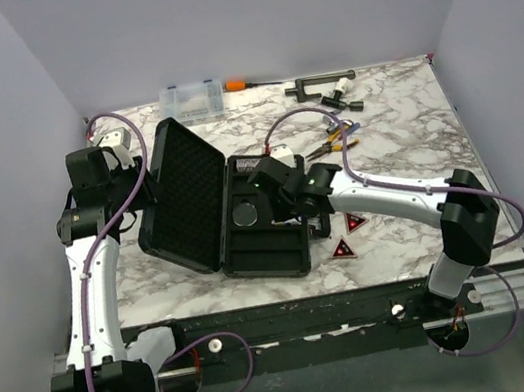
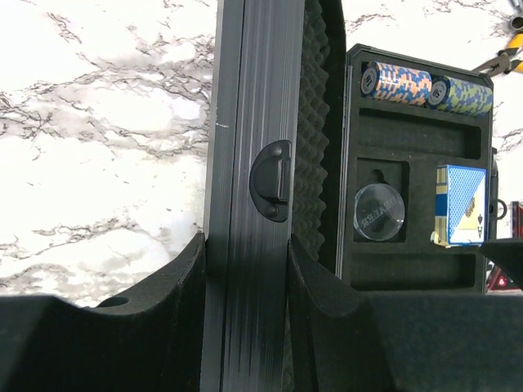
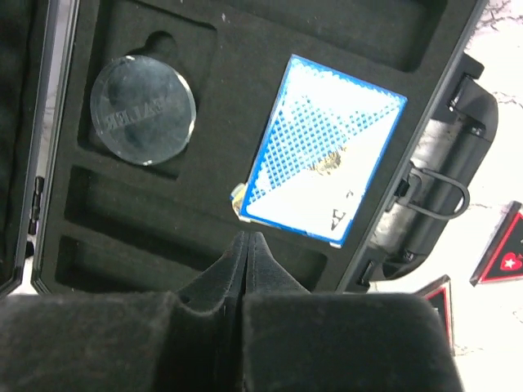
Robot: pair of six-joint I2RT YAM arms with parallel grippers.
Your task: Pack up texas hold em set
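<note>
We've got the briefcase (image 1: 262, 252) lying open mid-tabletop (image 1: 403, 130), its lid (image 1: 181, 195) raised on the left. In the tray (image 2: 417, 273), the disc (image 2: 378, 211) sits left of the card deck (image 3: 327, 151), with the chip rolls (image 2: 409, 84) behind both. Two triangles (image 1: 343, 250) lie just right of the case. The compartment box (image 1: 192, 100) and tools (image 1: 325, 93) line the far edge.

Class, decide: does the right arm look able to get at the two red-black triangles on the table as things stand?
Likely yes: the triangles lie uncovered on the table beside the case, close to the right end effector, which hangs shut over the tray and must open first.
</note>
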